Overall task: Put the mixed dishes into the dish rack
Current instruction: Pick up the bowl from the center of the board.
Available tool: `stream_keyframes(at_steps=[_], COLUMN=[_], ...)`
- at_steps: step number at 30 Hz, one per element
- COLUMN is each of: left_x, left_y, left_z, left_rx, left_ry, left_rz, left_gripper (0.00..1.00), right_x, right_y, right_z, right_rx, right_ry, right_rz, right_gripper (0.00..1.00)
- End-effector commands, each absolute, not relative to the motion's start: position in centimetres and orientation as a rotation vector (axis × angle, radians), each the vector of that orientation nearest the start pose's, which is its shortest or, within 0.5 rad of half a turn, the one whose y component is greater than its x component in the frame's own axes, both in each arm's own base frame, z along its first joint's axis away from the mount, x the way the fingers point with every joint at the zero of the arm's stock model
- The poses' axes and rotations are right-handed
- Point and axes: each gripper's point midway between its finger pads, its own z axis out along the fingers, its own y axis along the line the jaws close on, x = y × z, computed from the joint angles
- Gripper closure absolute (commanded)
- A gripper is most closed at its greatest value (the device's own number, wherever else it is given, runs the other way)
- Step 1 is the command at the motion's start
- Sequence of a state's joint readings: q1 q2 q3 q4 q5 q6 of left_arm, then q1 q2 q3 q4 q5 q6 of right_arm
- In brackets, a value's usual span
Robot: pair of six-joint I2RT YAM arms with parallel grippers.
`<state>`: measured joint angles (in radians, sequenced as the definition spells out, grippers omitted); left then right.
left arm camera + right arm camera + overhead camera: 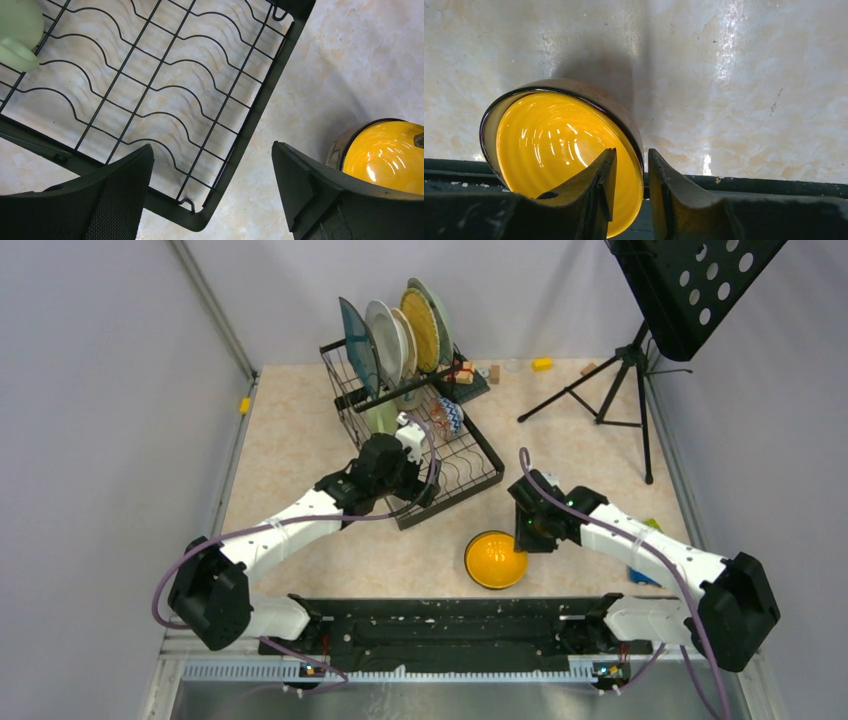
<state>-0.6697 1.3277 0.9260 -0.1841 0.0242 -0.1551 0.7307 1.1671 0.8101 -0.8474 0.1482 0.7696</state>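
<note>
While plates point(400, 335) and patterned bowl point(447, 416) stand in the dish rack point(480, 475), the yellow bowl point(495, 558) sits outside, right gripper point(631, 160) astride its rim, clamp uncertain, left gripper point(211, 150) agape.

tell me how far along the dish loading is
Mostly done. Five plates stand in the upper slots of the dish rack, with a green mug and a patterned bowl in its tray. In hand: the right jaws straddle the rim of the yellow bowl, which sits in a dark-rimmed bowl on the table; a firm grip isn't clear. The left jaws hang wide open and empty over the rack's near corner. Left: racking those two bowls.
</note>
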Motion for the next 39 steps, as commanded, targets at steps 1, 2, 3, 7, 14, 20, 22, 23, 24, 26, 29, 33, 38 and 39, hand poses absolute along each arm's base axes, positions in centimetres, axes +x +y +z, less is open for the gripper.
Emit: stream_keyframes(at_steps=[1,2,3,7,14,20,22,23,24,26,29,33,38,39], left_x=[30.3,30.3,30.3,30.4,30.4,30.5,30.5,30.5,30.5,30.4,30.5,30.5,31.2,31.2], left_y=[-25.1,-25.1,-25.1,-25.3,-25.5,-25.6,-25.6,-25.6,-25.6,-25.5,-25.2,-25.1,-23.8,-23.6], left_z=[17.1,17.2,17.2,17.3,17.2,16.9,16.9,16.9,16.8,16.7,16.5,16.4,16.8,16.9], left_rx=[0.548,0.547,0.546,0.547,0.556,0.562,0.561,0.562,0.564,0.563,0.554,0.56,0.477,0.463], left_ry=[2.071,2.069,2.07,2.07,2.072,2.079,2.079,2.08,2.082,2.084,2.088,2.096,2.076,2.068], left_rz=[-0.507,-0.507,-0.505,-0.511,-0.519,-0.52,-0.519,-0.519,-0.519,-0.514,-0.496,-0.489,-0.42,-0.413], left_gripper=[0.08,0.08,0.08,0.08,0.08,0.09,0.09,0.09,0.09,0.09,0.09,0.09,0.08,0.08], right_x=[17.7,17.7,17.7,17.5,17.4,17.4,17.3,17.3,17.3,17.2,17.1,17.0,17.2,17.3], right_y=[16.1,16.2,16.3,16.2,15.6,15.9,15.8,15.8,15.8,15.8,16.0,16.2,15.9,15.8], right_z=[9.5,9.5,9.5,9.2,9.5,9.9,9.8,9.7,9.7,9.5,9.0,8.6,9.0,9.2], right_rx=[0.037,0.031,0.02,0.007,-0.008,-0.034,-0.047,-0.045,-0.041,-0.04,-0.042,-0.045,-0.043,-0.046], right_ry=[2.737,2.74,2.742,2.759,2.763,2.762,2.768,2.773,2.778,2.786,2.796,2.806,2.795,2.789], right_rz=[0.189,0.19,0.191,0.178,0.131,0.152,0.147,0.14,0.133,0.13,0.142,0.153,0.132,0.124], right_gripper=[0.7,0.71,0.78,0.83,0.72,0.79,0.79,0.76,0.72,0.68,0.68,0.72,0.79,0.79])
